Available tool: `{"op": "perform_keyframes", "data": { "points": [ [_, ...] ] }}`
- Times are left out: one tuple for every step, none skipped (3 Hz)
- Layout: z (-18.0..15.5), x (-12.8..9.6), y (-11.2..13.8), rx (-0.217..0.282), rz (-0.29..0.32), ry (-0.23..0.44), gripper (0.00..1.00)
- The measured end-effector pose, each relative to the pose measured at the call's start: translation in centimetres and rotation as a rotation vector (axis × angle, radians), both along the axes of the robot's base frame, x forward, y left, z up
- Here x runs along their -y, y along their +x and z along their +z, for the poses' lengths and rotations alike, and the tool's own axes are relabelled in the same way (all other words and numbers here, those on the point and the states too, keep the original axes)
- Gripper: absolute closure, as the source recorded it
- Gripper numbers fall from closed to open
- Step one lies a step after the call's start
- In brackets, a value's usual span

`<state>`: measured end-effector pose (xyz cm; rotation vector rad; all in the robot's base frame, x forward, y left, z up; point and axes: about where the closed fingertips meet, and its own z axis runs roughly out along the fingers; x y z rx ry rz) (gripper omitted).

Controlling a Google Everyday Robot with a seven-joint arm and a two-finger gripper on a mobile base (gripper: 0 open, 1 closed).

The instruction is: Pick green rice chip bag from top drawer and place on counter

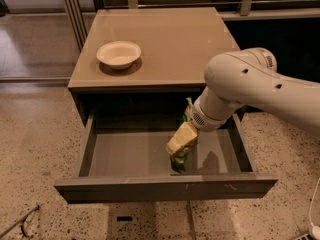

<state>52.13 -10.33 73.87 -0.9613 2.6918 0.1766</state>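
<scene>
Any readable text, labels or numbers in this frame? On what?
None can be read.
Bag: its print cannot be made out, and the gripper, down in the drawer, covers most of it.
Bowl, counter, arm: no lettering shows.

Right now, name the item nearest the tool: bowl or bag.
The green rice chip bag in the top drawer, with the tool right at it; the white bowl sits on the counter.
</scene>
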Motion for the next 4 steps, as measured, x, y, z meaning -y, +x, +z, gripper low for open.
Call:
{"op": "perform_keyframes", "data": {
  "points": [
    [-1.7, -1.1, 1.0, 0.02, -0.006, 0.026, 0.0],
    [-3.5, -1.7, 2.1, 0.044, -0.006, 0.038, 0.0],
    [-3.5, -1.7, 2.2, 0.048, -0.007, 0.04, 0.19],
    [-3.5, -1.7, 2.2, 0.048, -0.007, 0.04, 0.42]
  ]
}}
